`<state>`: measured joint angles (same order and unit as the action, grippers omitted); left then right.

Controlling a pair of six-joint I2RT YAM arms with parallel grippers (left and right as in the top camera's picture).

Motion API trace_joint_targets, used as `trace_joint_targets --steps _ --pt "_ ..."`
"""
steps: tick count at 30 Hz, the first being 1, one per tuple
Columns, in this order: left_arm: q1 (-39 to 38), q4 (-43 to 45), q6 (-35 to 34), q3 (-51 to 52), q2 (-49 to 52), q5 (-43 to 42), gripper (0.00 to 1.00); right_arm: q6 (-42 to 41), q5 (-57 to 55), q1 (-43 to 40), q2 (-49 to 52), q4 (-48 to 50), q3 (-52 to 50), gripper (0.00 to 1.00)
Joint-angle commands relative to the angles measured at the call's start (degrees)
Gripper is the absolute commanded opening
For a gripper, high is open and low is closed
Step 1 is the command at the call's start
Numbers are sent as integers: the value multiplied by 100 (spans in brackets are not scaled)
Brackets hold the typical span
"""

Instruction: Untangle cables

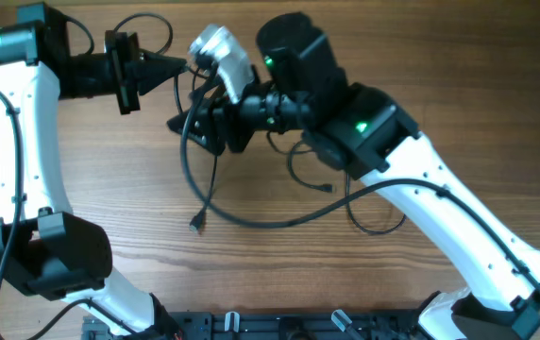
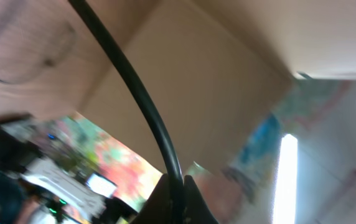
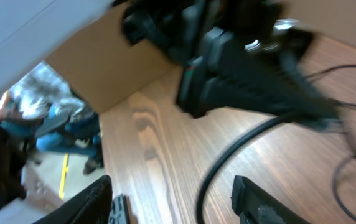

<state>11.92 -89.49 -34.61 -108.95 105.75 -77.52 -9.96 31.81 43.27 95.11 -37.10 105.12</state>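
left fingers: left gripper [image 1: 176, 64] is closed tight on one cable strand. In the left wrist view the fingertips [image 2: 187, 202] meet around the cord at the bottom edge.
held strand: black cord [image 2: 134, 99] runs taut from the pinch up and to the left, across a tan cardboard panel [image 2: 228, 87]. The background there is blurred.
right fingers: right gripper [image 3: 172, 186] has its fingers spread wide and grips nothing. The two finger [image 3: 97, 202] tips sit at the bottom corners of the right wrist view.
between right fingers: one cable strand [image 3: 228, 155] arcs up through the gap. Can't tell if it touches either finger.
cables: the cables [image 1: 204, 194] lie on the bench [image 1: 109, 189] at centre. They are bunched under and around the right gripper [image 1: 187, 123], and loops hang down toward the near edge.
loose ends: a small plug end [image 1: 196, 225] lies on the wood below the bunch. The long strand curving right near it is the right arm's own wire, and a thin loop [image 1: 374, 222] lies beside that arm.
grippers' relation: tips are close together above the bunch, the left one pointing right and the right one pointing left, just below it.
in the way: the right arm's wrist and black housing [image 1: 298, 66] cover the upper part of the tangle from overhead, so the knot itself is not readable.
also in right wrist view: the left gripper's black body [image 3: 246, 68] fills the top of the frame, blurred, with thin cable loops [image 3: 346, 162] on the wood at right.
arm wiring: a thicker black wire [image 1: 412, 184] runs along the white right arm, apart from the task cords.
other: a black base rail [image 1: 279, 326] sits at the near edge of the bench.
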Motion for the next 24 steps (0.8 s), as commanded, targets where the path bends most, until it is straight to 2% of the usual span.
trace_joint_targets --steps 1,2,3,10,12,18,22,24 --pt "214 -118 70 -68 -52 1591 4 -264 -166 -240 -511 -76 26 86" --pt "219 -323 74 -68 -52 1635 4 -264 -240 -306 -610 -181 26 95" --pt "219 -507 72 -68 -55 1628 4 -269 -361 -361 -673 -291 26 100" --pt "199 -706 160 -68 -514 1462 4 -640 -1954 -728 -820 -1438 26 100" --pt "354 -704 289 -68 -879 1633 4 -1056 -2472 -872 -820 -1860 26 100" --pt "968 -704 286 -68 -1690 4256 4 -1106 -2590 -1222 -822 -2612 26 100" --pt "1399 -704 284 -68 -1965 5261 4 -1110 -2586 -1228 -822 -2883 26 100" --pt "1495 -702 284 -66 -1965 5497 4 -1113 -2586 -1228 -822 -3032 26 100"
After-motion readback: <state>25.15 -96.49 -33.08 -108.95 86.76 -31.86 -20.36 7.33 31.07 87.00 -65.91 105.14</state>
